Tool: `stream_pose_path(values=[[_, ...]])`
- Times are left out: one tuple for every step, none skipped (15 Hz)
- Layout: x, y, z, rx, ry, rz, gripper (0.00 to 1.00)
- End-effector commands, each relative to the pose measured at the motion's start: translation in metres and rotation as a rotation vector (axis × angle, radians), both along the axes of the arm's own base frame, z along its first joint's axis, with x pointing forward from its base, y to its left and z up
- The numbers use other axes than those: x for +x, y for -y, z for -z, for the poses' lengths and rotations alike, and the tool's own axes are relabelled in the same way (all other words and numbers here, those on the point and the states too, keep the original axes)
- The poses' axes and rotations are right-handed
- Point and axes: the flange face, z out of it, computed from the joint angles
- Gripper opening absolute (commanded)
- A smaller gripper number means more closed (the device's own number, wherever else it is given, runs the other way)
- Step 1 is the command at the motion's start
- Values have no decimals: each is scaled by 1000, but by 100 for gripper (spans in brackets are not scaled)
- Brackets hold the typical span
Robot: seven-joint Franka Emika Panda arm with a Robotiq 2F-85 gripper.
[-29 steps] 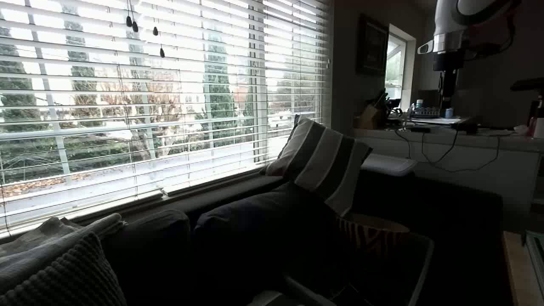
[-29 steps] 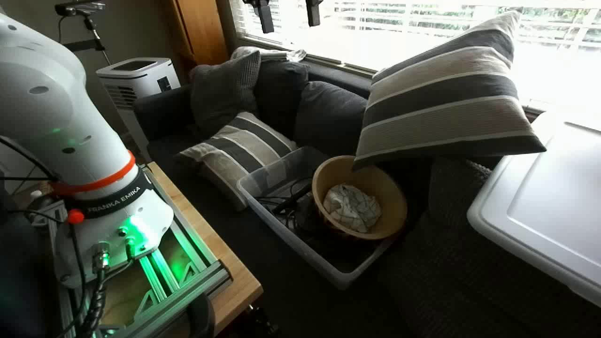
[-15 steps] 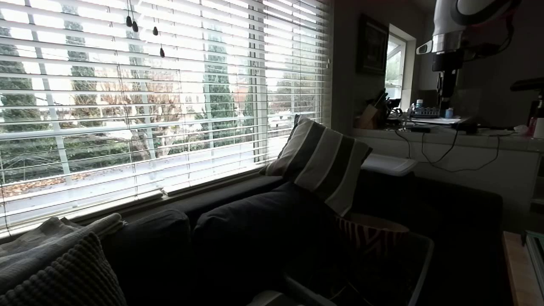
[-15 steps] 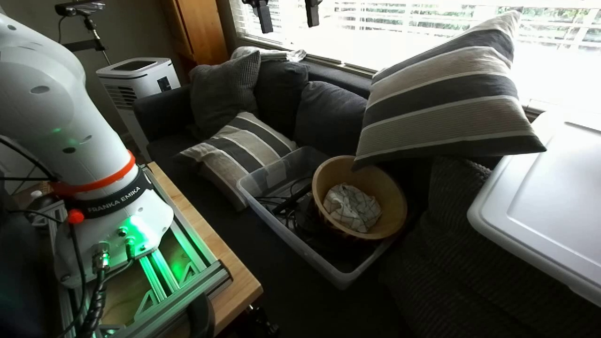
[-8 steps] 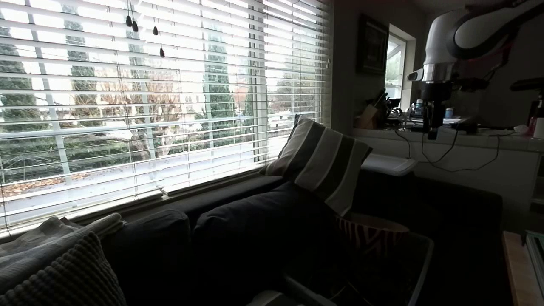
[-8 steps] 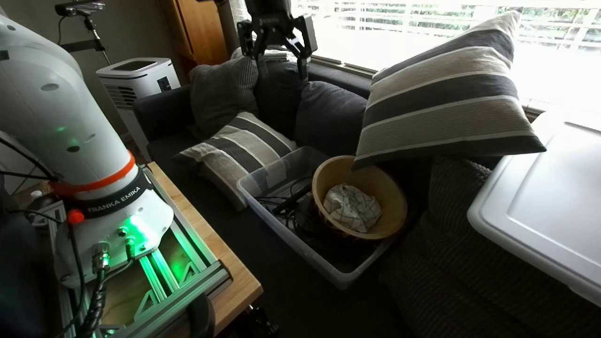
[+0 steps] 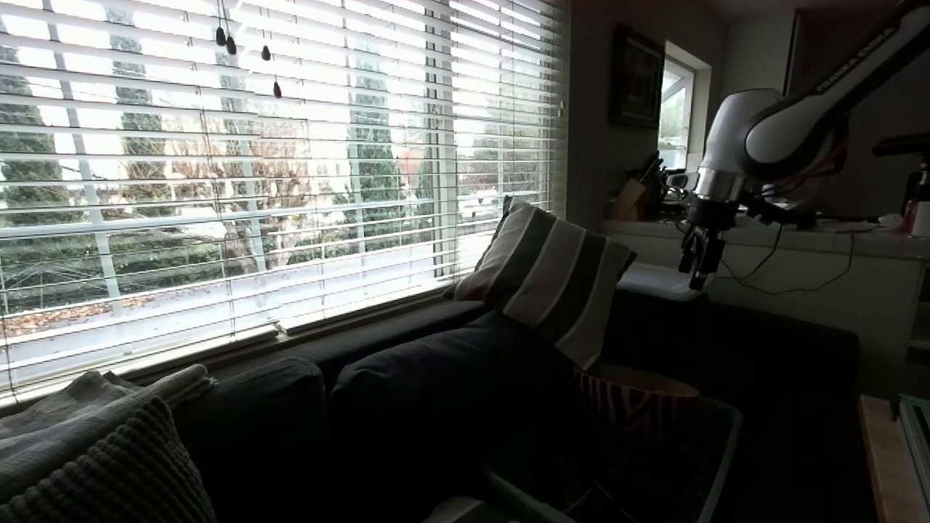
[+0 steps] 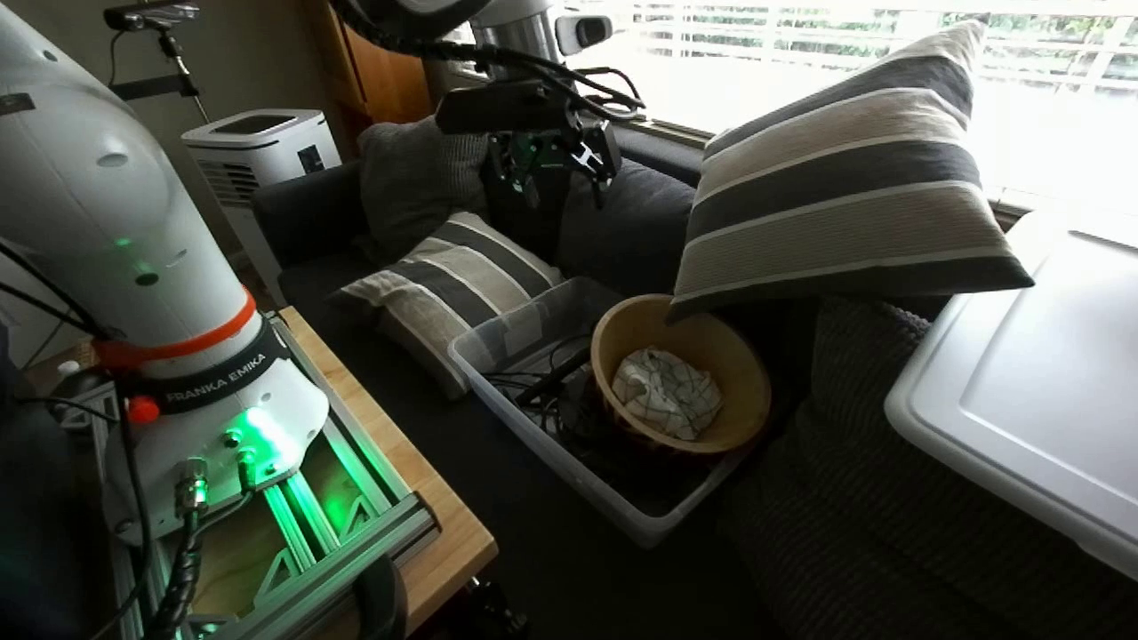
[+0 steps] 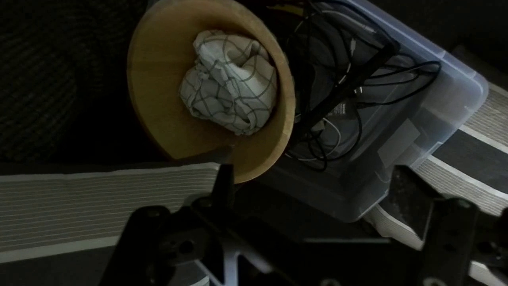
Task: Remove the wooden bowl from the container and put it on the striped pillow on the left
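The bin point(image 8: 653, 524), clear plastic and open-topped, shows in both exterior views. Past one end of it, well apart, is a white lid point(image 8: 1022, 382); what lies under the lid is hidden. Higher than the bin, near that same end, is a propped pillow point(image 8: 836, 187) with broad bands. Just beside the bin's other end lies a flat pillow point(image 8: 462, 284), banded likewise, and farther from the bin leans a ribbed cushion point(image 7: 109, 465).

The bowl point(image 9: 158, 87) sits inside the bin, at the lid end, mouth up, its rim on a slant and higher than the bin's own rim. A corner of the propped pillow overlaps it in the wrist view; whether they touch I cannot tell. The bowl's inside is tan.

The gripper point(image 9: 311, 182) is higher than the bin and well apart from the bowl, which lies below it; its jaws stand wide apart and hold nothing.

Crumpled in the bowl is a cloth point(image 9: 230, 85), white with thin dark checks. In the bin beside the bowl, toward the flat pillow, a dark bar point(image 9: 345, 88) lies among black and white cables point(image 9: 365, 105). A pale label point(image 9: 399, 143) is on the bin wall nearest the flat pillow.
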Motion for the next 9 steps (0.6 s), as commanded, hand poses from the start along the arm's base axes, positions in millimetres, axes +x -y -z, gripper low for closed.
stream_pose_path(values=[[15,-4,55,-20,-3,-32,100],[15,-7,66,-8,-25,-47,100],[13,-4,39,-15,0,-19,100],[15,-5,49,-18,-16,-24,100],[18,-5,50,-22,-19,-25,100],[19,-4,47,-25,-12,-25,100],[20,-3,43,-26,-4,-23,100],[20,-3,41,-26,2,-21,100],[20,-2,40,-26,6,-19,100]])
